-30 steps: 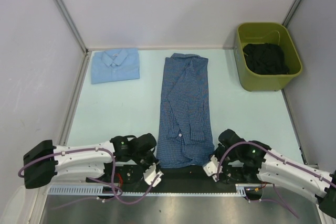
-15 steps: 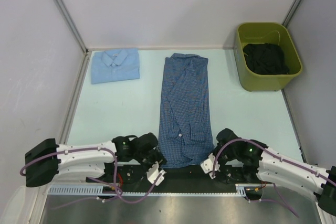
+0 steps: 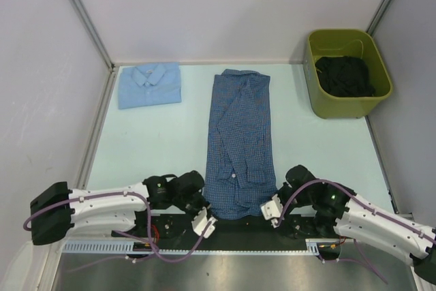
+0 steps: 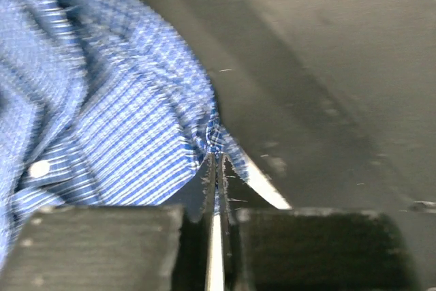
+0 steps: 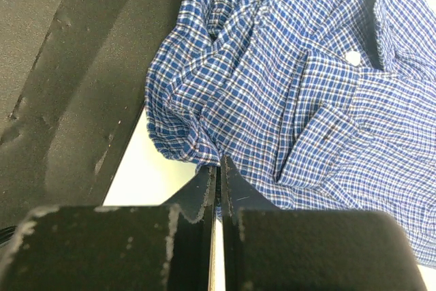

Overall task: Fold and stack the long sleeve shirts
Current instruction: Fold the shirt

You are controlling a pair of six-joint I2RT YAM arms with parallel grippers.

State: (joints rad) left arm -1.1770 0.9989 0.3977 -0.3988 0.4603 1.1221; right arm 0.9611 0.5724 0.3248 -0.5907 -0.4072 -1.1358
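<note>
1. Pincers first: the left gripper (image 3: 204, 221) is nipped tight on the near hem corner of the checked shirt (image 3: 238, 134). In the left wrist view its jaws meet with a tuft of check caught at the tip (image 4: 216, 158).
2. Over to the right gripper (image 3: 270, 209), and it's the same story. Its jaws are closed on the other hem corner (image 5: 218, 161), with cloth bunched just above the bite.
3. Why both corners? My read is that a matched grip on the hem lets the two arms carry the bottom edge up over the body in one even fold, without skewing it.
4. The checked shirt (image 5: 306, 86) lies lengthwise down the centre of the overhead frame, collar at the top. It is already narrowed into a long strip, with a cuff and a white button showing on top.
5. At upper left the pale blue shirt (image 3: 150, 84) sits folded into a neat rectangle, well apart from the other. That looks like the base of the stack.
6. Now the surface: a pale green table (image 3: 150, 155), with a black strip (image 3: 238, 228) along its lower edge. The pinched hem hangs just over that strip.
7. And the room: plain grey wall panels (image 3: 238, 11) close in the top and sides. At upper right a green bin (image 3: 344, 108) holds dark cloth (image 3: 344, 76).
</note>
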